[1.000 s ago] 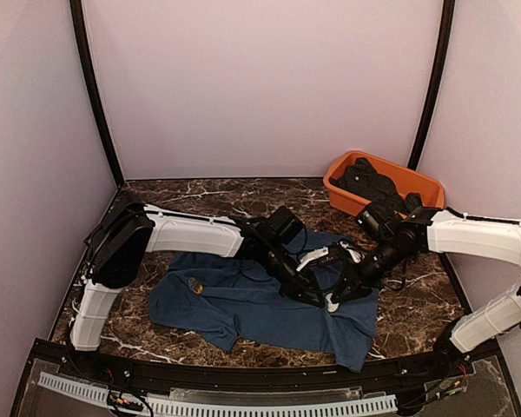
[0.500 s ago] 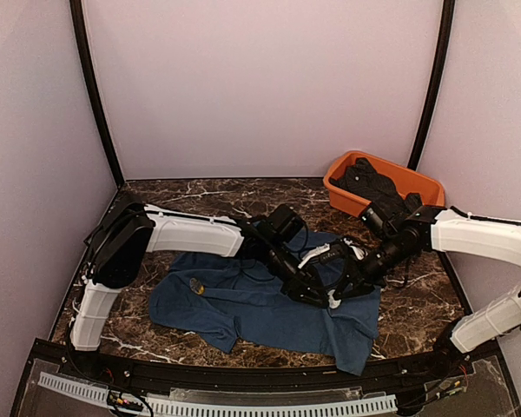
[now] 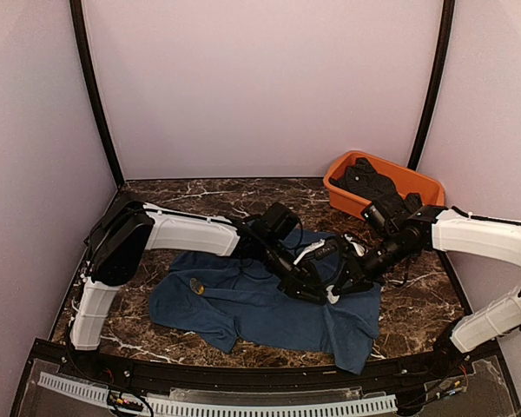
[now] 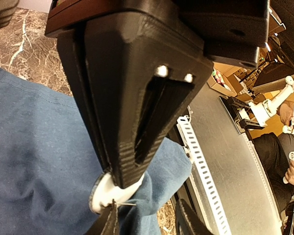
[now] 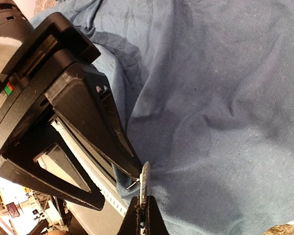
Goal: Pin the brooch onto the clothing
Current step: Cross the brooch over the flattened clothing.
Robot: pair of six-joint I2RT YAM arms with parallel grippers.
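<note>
The clothing [image 3: 234, 304], a navy T-shirt, lies spread on the marble table. Both grippers meet over its right part. My right gripper [image 5: 144, 203] is shut on the brooch [image 5: 145, 178], a white disc [image 4: 104, 192] seen edge-on, with its thin pin [image 4: 125, 203] sticking out at a raised fold of the fabric [image 4: 154, 193]. My left gripper [image 4: 146, 209] faces it with its jaws apart. That fold sits loosely between them, and one left finger [image 4: 108, 223] touches the pin. The pin's tip is hidden by fabric.
An orange tub [image 3: 384, 185] with dark garments [image 3: 369, 181] stands at the back right, just behind the right arm. A small yellowish object [image 3: 195, 285] lies on the shirt's left part. A black rail [image 3: 243, 382] runs along the near edge.
The left gripper's jaws have come apart from shut. Both grippers have drifted slightly back over the shirt. The right gripper still pinches the brooch.
</note>
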